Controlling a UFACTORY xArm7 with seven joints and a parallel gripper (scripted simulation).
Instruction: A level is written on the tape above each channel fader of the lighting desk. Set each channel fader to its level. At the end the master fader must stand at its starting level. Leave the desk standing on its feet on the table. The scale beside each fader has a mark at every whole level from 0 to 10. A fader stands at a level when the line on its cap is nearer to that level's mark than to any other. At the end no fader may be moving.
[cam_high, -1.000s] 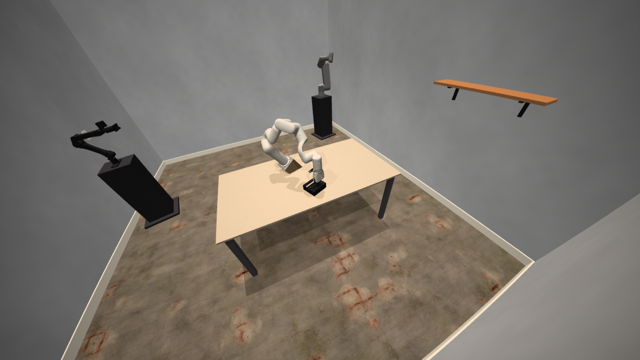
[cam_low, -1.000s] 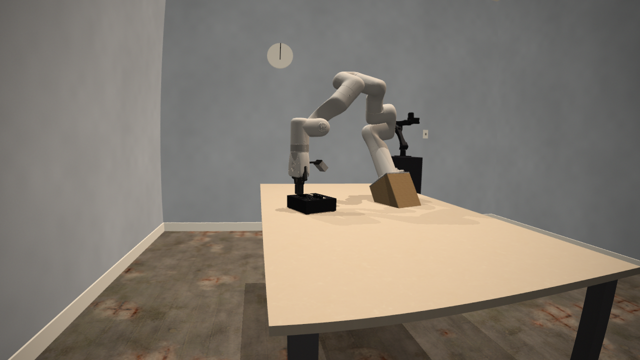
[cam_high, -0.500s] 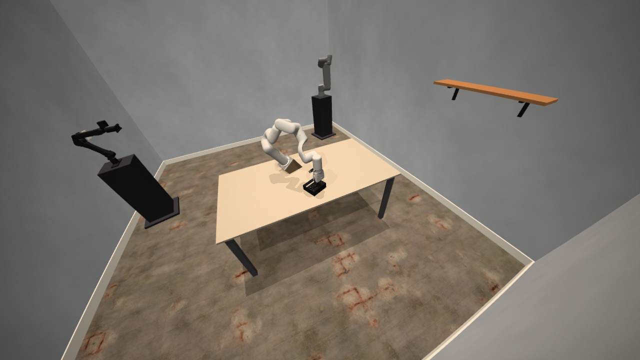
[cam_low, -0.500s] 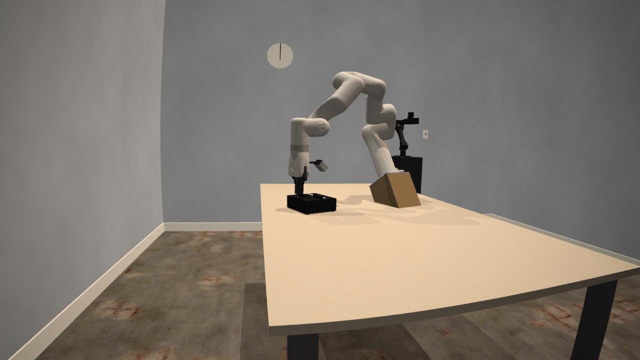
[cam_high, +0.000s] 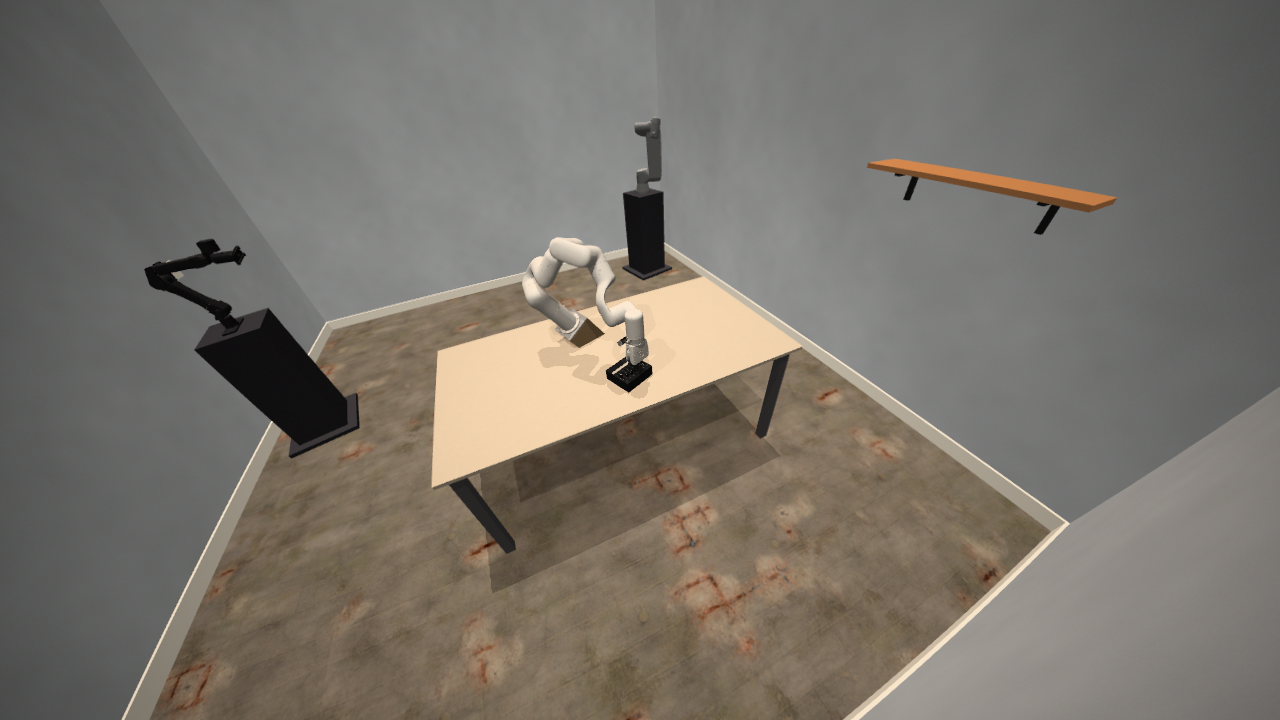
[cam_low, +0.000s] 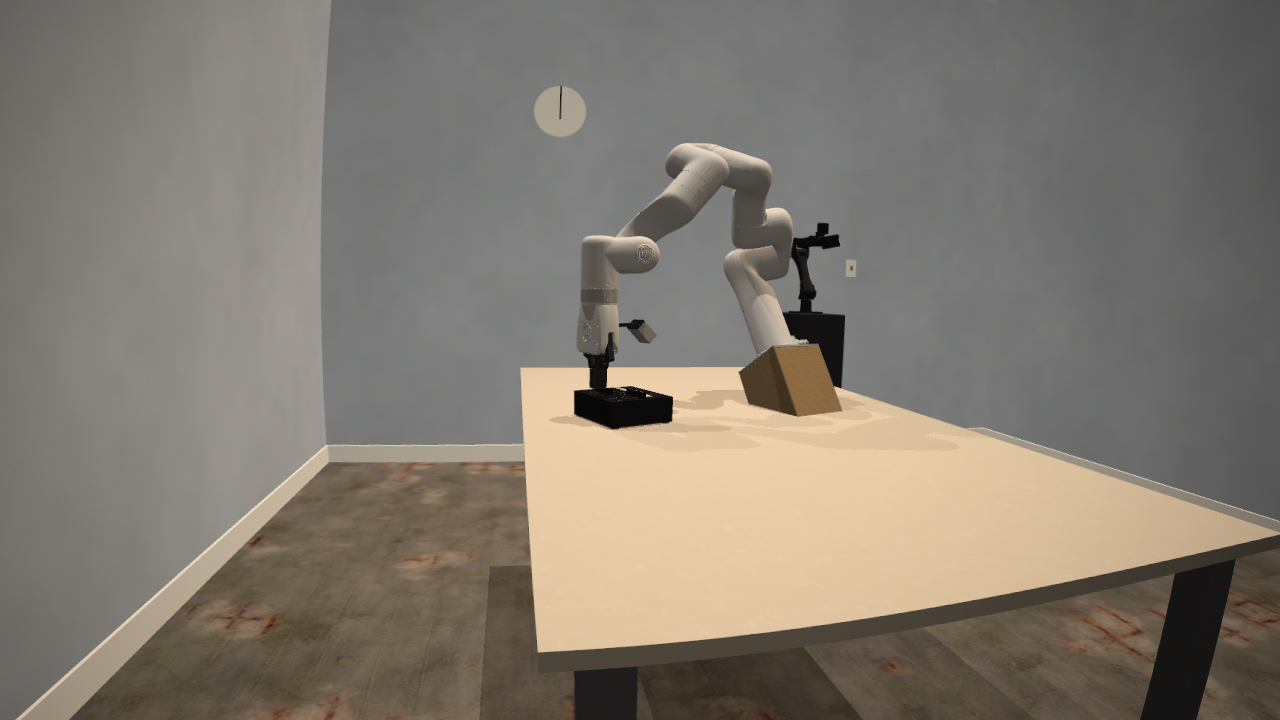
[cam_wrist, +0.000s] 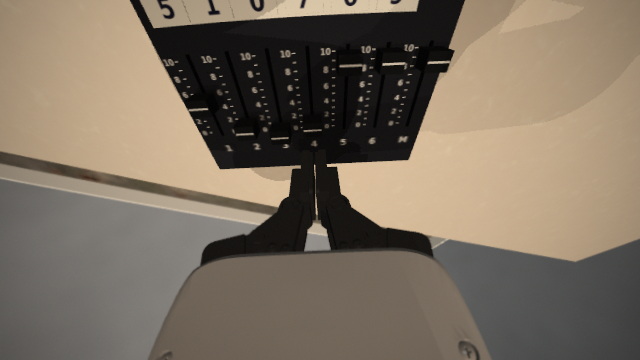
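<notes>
The black lighting desk (cam_high: 629, 377) (cam_low: 623, 408) (cam_wrist: 260, 157) stands on the table (cam_high: 537, 420) (cam_low: 805, 519) (cam_wrist: 500, 175) near one edge. In the wrist view the tape (cam_wrist: 280, 7) reads 5, 1, 0, then three digits cut off by the frame. Channel 1's cap (cam_wrist: 199, 106) sits near 4 to 5. The caps of channel 2 (cam_wrist: 245, 131), channel 3 (cam_wrist: 280, 135) and channel 4 (cam_wrist: 312, 127) sit near the bottom. The caps of channel 5 (cam_wrist: 350, 63), channel 6 (cam_wrist: 393, 62) and the master (cam_wrist: 438, 60) sit near the top. My gripper (cam_wrist: 315, 165) (cam_high: 632, 365) (cam_low: 599, 386) is shut and empty, its tips just below channel 4's cap.
A brown wedge-shaped block (cam_high: 586, 333) (cam_low: 792, 380) carries the arm's base behind the desk. The table's edge (cam_wrist: 125, 182) runs close to the desk's near side. Two other arms on black pedestals stand on the floor, away from the table.
</notes>
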